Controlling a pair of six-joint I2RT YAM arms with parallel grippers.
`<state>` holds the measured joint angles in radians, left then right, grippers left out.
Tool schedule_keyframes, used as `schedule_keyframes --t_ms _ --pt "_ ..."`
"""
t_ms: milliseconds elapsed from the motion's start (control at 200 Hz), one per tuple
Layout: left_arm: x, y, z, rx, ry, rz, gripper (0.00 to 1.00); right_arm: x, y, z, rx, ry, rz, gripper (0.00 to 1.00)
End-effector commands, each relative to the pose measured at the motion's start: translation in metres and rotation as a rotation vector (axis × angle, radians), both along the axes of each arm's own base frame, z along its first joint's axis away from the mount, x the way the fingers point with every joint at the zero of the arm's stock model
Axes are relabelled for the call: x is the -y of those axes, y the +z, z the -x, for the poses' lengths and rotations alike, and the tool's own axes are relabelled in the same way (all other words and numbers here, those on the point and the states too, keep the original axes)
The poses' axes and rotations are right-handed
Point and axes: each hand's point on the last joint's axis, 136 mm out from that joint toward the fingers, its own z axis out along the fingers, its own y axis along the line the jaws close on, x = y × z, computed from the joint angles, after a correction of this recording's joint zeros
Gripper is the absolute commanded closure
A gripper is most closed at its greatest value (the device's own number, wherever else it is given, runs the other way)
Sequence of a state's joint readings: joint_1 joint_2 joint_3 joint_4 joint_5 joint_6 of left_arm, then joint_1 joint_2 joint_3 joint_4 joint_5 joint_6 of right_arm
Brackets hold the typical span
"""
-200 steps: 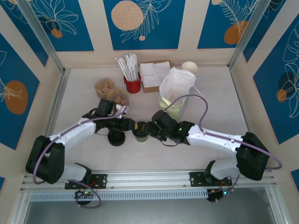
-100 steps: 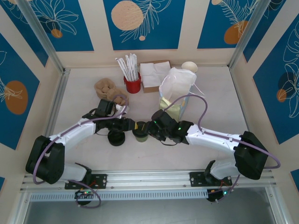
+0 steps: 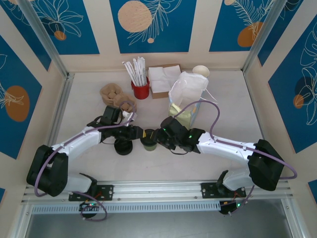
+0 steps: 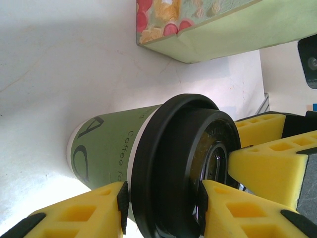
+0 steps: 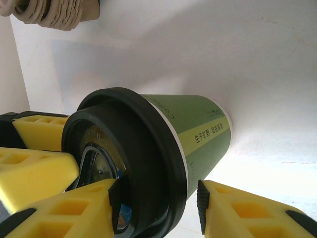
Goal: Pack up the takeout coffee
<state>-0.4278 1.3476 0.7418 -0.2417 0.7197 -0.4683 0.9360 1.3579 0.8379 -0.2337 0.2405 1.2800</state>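
The takeout coffee (image 3: 148, 141) stands upright mid-table, with olive-green sides (image 4: 104, 148) and a black domed lid (image 5: 143, 148). Both grippers reach it from opposite sides. My left gripper (image 3: 142, 134) comes from the left and is shut on the lid (image 4: 162, 208), one pad under the rim and one on the dome top. My right gripper (image 3: 158, 135) straddles the lid (image 5: 156, 208). One of its pads lies on the lid top; the other is under the rim, so it is shut on the lid.
An all-black round lid piece (image 3: 123, 147) lies left of the cup. A white bag (image 3: 187, 91) with a green box (image 3: 181, 116) stands just behind right. Further back are brown cardboard carriers (image 3: 115, 95), a red cup of straws (image 3: 140, 90), napkins (image 3: 163, 79) and white cups (image 3: 200, 71).
The right arm has shifted slightly at the elbow, but its gripper has not moved. The cup and the left arm stay where they were.
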Motion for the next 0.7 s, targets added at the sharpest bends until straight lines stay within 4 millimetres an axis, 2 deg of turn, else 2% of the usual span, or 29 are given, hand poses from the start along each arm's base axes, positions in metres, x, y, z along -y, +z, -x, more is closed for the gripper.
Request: schedule_keyframes --t_ms 0,270,540,695 --pt "-0.017 -0.029 0.021 -0.100 0.020 -0.117 0.59 0.022 -0.027 0.015 -0.067 0.008 0.139 0.53" --pt "-0.014 -0.002 0.019 -0.055 0.023 -0.091 0.56 0.010 -0.011 0.011 -0.041 0.030 0.093 0.50" --pt "-0.012 0.010 0.016 -0.038 0.032 -0.079 0.52 0.005 0.000 0.008 -0.024 0.045 0.080 0.46" --pt "-0.014 0.018 0.012 -0.012 0.046 -0.086 0.45 0.001 0.008 0.006 -0.016 0.056 0.069 0.44"
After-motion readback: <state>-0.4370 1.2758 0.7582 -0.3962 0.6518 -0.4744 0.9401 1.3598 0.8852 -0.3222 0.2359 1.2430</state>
